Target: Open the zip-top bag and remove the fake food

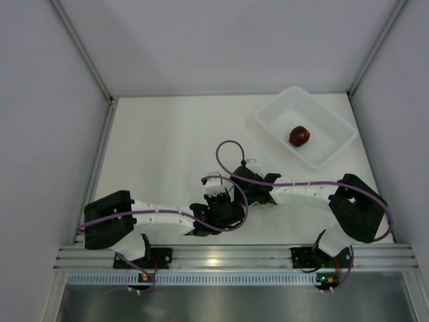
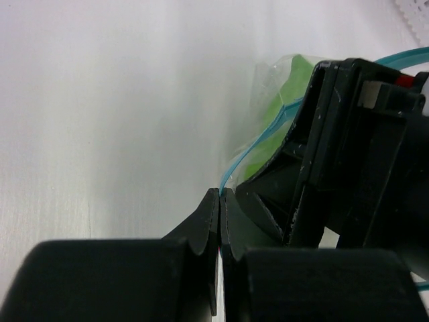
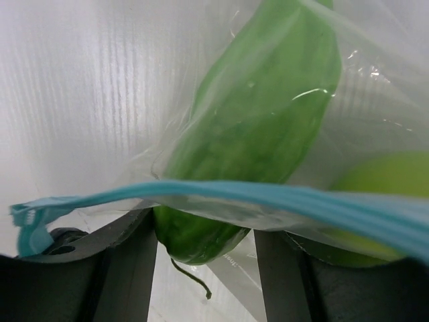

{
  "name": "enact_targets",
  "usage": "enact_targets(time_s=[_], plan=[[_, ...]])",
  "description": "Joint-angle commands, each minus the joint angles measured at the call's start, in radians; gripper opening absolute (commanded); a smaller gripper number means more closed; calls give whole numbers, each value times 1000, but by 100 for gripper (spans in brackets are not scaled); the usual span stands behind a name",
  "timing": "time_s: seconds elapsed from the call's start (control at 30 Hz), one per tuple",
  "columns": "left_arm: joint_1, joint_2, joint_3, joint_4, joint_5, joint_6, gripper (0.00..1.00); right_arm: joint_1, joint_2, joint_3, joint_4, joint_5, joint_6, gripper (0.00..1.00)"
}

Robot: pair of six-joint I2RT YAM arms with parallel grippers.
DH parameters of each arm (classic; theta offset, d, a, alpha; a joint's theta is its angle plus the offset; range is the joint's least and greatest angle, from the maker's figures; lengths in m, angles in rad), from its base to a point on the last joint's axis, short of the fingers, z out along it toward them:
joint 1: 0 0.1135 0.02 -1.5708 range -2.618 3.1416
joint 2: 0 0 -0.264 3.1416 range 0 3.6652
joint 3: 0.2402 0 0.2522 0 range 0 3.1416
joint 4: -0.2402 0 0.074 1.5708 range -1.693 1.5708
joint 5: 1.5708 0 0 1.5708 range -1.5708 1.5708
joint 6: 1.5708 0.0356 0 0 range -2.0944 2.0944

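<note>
The left gripper [image 2: 219,201], at the bottom of the left wrist view, has its black fingers pressed together on the teal zipper strip [image 2: 231,168] of the zip-top bag [image 2: 269,72]. In the right wrist view the right gripper [image 3: 204,228] has its fingers apart on either side of the elongated green fruit [image 3: 268,100], at its tip; I cannot tell whether they bite on it.

The bag sits low centre in the top view, mostly hidden between the grippers. It holds that fruit and a yellow-green apple [image 3: 382,181]. The white tray [image 1: 271,114], upper right, holds only the dark red fruit [image 1: 299,136].

As I judge the risks, the thin strip could slip from the left pinch. The right fingers could also catch film along with the fruit and drag the bag.
</note>
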Motion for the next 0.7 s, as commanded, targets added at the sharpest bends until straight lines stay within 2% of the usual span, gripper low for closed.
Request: enact_targets(time_s=[0.0, 0.1, 0.13, 0.3, 0.5, 0.6, 0.67], plan=[[-9, -35, -15, 2, -57, -74, 0, 6, -7, 75, 40, 36, -42, 26], [-12, -44, -27, 2, -61, -89, 0, -31, -8, 120, 28, 27, -98, 22], [-14, -47, -30, 4, -64, -93, 0, -55, -10, 137, 23, 22, -112, 16], [-24, -65, -53, 4, -101, -132, 0, -135, -22, 264, -49, -48, -201, 16], [-43, -29, -40, 2, -181, -159, 0, -218, -2, 336, -102, -365, -264, 10], [-44, 11, -31, 2, -228, -175, 0, -223, -15, 324, -109, -480, -287, 11], [-44, 33, -34, 2, -259, -201, 0, -231, -45, 312, -105, -502, -287, 11]])
